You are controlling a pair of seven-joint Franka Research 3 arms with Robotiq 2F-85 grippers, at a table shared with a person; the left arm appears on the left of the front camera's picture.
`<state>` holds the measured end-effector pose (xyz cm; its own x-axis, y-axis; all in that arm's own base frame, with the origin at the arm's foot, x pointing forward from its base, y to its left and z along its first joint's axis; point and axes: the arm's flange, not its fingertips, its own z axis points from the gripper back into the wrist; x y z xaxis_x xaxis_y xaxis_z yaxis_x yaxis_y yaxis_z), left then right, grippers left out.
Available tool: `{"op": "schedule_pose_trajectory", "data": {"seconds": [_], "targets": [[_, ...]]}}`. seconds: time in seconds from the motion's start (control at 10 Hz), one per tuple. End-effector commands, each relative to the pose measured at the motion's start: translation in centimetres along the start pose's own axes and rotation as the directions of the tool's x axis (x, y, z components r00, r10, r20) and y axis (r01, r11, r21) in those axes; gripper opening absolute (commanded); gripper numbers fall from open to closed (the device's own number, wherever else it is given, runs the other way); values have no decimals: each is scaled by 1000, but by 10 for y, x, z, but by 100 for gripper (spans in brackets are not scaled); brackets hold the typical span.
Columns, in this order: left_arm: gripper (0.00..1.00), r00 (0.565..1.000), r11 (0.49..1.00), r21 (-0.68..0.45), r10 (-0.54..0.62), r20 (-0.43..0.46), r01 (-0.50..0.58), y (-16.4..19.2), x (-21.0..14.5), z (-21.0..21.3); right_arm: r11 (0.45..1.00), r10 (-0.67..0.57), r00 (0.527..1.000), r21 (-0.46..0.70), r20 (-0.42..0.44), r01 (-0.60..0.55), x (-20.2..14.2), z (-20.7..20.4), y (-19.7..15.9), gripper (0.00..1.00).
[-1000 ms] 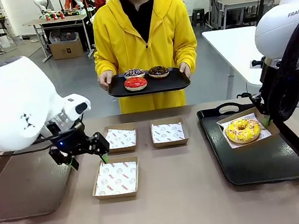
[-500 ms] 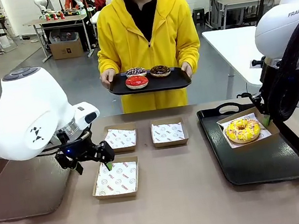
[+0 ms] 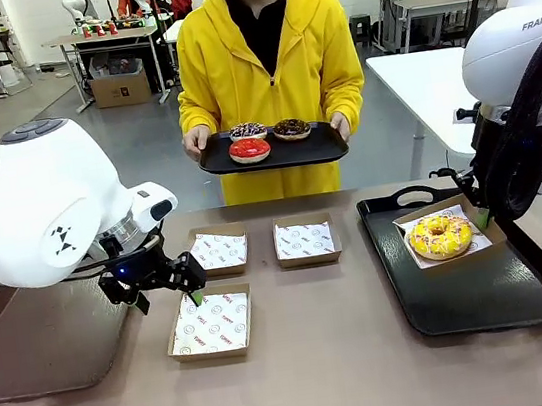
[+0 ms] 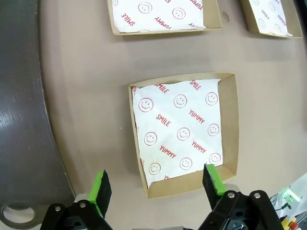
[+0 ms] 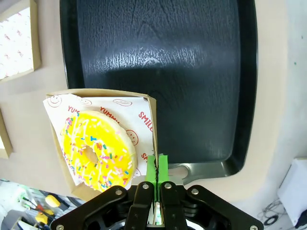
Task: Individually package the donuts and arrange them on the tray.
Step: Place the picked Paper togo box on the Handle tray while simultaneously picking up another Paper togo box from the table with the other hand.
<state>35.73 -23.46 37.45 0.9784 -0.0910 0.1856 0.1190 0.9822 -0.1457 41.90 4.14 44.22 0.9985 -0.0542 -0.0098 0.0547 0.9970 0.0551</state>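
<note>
Tabletop [image 3: 327, 387]: hovering left gripper [image 4: 156, 181], jaws wide, over near wall of empty box [image 4: 184, 129]; clamping right gripper [image 5: 157, 165] onto loaded box [image 5: 98, 92] holding yellow donut [image 5: 96, 148] above black tray [image 5: 192, 57]; leaving three donuts [image 3: 264, 138] ahead on person's tray [image 3: 319, 149].

donuts: four; red donut [image 3: 248, 150], dark sprinkled donut [image 3: 247, 130] and chocolate donut [image 3: 291, 128] far, yellow donut [image 3: 441, 236] right
boxes: four; near box [image 3: 210, 324], far-left box [image 3: 219, 250], far-middle box [image 3: 306, 239], all on the table, and filled box [image 3: 424, 210] right
black trays: two; held tray [image 3: 275, 158] far, table tray [image 3: 486, 294] right
grey tray [image 3: 39, 347]: one, near left
grippers: two; left gripper [image 4: 156, 182], right gripper [image 5: 157, 167]
person [image 3: 260, 53]: one, far side
</note>
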Motion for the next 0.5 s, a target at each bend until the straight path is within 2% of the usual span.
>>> {"op": "schedule_pose_trajectory", "data": {"seconds": [0.0, 0.1, 0.2, 0.4], "targets": [[100, 1000, 1000, -1, 8, 6, -8, -2, -2, 2, 1000, -1, 1000, 1, 4, 1, 0, 1, 0, 1], [100, 1000, 1000, 0, 0, 0, 0, 0, 0, 0, 1000, 0, 1000, 0, 0, 0, 0, 0, 0, 1], [100, 1000, 998, 61, 1, 19, -2, -1, 0, -1, 999, 48, 999, -11, 5, -48, -4, -6, 5, 1], [100, 1000, 992, 128, -23, 20, 21, -7, 3, -3, 999, 11, 998, -44, 64, -8, -14, -14, 9, 1]]}}
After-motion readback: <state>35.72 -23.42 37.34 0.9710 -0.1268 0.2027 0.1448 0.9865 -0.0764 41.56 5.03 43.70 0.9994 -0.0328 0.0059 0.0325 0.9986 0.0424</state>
